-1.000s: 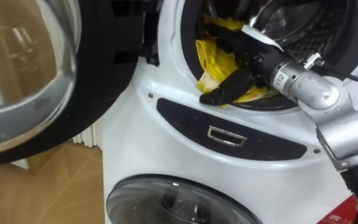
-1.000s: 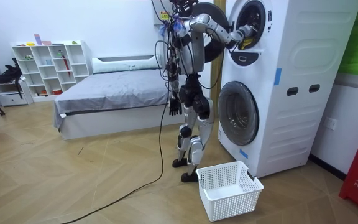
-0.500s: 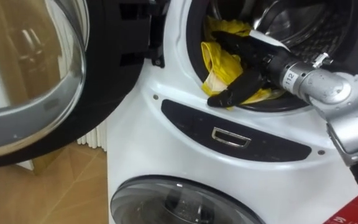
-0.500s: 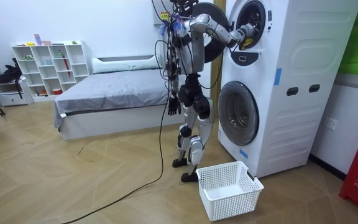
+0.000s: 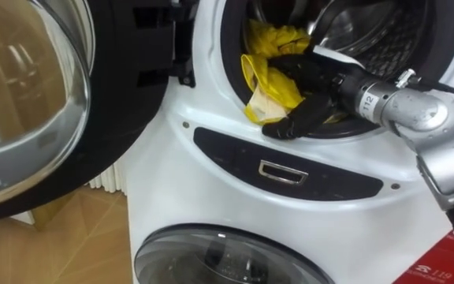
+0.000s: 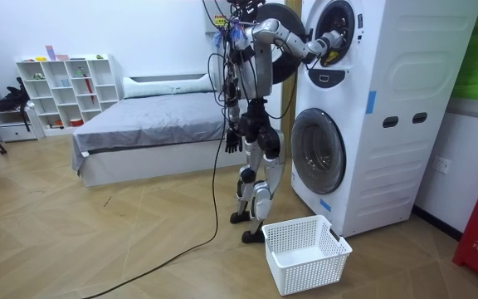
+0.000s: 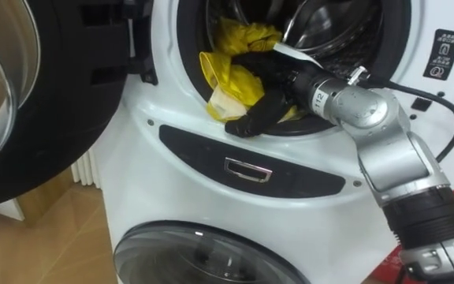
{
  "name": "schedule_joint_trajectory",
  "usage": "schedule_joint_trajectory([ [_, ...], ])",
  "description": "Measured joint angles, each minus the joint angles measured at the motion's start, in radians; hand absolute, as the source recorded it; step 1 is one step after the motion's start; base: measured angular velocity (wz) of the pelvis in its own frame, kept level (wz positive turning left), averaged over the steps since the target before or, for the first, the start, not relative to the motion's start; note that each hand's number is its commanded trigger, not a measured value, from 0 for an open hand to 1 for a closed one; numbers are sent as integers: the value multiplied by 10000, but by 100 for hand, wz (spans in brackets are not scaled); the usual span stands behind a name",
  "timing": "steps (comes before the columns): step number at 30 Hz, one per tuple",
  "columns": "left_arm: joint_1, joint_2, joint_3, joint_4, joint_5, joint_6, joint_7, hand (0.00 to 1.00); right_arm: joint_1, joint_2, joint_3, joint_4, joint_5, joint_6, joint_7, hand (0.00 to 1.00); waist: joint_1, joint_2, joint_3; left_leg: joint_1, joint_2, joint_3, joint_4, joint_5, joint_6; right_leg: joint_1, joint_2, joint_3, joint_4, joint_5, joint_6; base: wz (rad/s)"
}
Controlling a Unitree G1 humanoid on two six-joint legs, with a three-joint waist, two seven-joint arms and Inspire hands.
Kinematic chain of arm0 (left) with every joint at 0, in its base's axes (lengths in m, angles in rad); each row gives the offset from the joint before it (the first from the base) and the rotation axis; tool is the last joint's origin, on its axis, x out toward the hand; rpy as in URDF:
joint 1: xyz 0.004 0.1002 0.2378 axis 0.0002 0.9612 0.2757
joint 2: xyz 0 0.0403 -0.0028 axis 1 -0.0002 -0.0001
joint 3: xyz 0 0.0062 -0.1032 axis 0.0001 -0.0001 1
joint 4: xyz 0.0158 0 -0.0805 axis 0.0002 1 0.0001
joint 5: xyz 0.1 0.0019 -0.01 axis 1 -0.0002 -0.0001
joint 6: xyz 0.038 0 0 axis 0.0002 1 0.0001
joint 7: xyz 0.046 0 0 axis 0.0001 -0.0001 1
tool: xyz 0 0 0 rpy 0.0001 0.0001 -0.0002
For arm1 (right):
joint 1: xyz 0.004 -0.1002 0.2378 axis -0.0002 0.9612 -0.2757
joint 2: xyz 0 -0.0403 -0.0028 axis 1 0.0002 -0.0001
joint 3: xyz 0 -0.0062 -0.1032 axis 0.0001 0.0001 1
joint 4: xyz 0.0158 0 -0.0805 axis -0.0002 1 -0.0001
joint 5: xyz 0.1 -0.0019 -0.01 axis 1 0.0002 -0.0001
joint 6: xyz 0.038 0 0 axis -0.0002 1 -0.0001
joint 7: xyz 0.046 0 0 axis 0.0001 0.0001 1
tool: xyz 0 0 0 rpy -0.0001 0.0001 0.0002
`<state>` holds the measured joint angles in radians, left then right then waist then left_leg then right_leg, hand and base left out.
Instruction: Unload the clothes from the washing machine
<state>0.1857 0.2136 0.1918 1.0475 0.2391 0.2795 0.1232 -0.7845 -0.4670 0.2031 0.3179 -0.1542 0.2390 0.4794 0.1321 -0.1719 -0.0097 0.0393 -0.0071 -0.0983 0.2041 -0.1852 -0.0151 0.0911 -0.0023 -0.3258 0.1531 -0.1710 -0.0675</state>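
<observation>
Little has changed in the last second. The right hand (image 5: 315, 79) stays at the mouth of the drum (image 5: 392, 39), and the slight shift of the picture is the camera's own.

In the left eye view, the upper washing machine (image 5: 211, 181) stands open, with its round glass door (image 5: 30, 102) swung out to the left. The black right hand reaches in from the right. Its fingers lie over the yellow cloth (image 5: 268, 79) and its thumb curls in beneath, but the cloth is not yet pinched between them. The cloth is bunched at the left side of the opening, partly inside the drum, and one pale fold hangs over the lower rim. Below the opening is a dark panel (image 5: 282, 172) with a small metal pull. Under that shows the top of the lower machine's door (image 5: 227, 260).

The right eye view gives the same hand from slightly to the side, with cloth showing above and below the thumb.

In the room view, the robot stands upright just at the room view's left of the stacked machines, its right arm raised to the upper opening. The left hand (image 6: 232, 143) hangs at its side, and I cannot tell its state there. A white basket (image 6: 305, 249) sits on the floor (image 6: 98, 249) near its feet, in front of the lower machine. A bed (image 6: 148, 124) and a shelf (image 6: 65, 91) stand behind.
</observation>
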Motion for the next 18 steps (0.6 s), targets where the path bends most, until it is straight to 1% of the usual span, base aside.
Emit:
schedule_joint_trajectory([
  [6,29,2,-3,5,-42,3,-24,0,206,0,-1,-286,-45,41,-130,100,40,-7,-4,90,2,89,-47,1,6,-6,-3,90,2,8,13,-4],
  [11,-1,21,5,5,-6,-46,-24,0,528,-37,-16,-1195,-263,261,-173,100,39,-29,-9,103,11,221,-128,-25,49,-52,-10,149,3,11,25,-7],
  [13,-51,20,4,25,-6,-78,-23,0,766,-55,-63,-1749,-503,405,-213,100,30,-38,-8,91,7,230,-156,-28,54,-78,-19,151,3,5,35,-2],
  [15,-121,21,3,33,-6,-132,-23,0,884,-74,-68,-2251,-1000,472,-170,100,29,-37,-4,86,5,256,-186,-36,68,-97,-24,165,2,-3,49,0],
  [18,-189,16,0,37,-6,-196,-23,0,1145,-79,-67,-2951,-1566,442,-103,100,18,-30,4,94,9,310,-209,-52,92,-106,-23,225,4,-4,56,-5],
])
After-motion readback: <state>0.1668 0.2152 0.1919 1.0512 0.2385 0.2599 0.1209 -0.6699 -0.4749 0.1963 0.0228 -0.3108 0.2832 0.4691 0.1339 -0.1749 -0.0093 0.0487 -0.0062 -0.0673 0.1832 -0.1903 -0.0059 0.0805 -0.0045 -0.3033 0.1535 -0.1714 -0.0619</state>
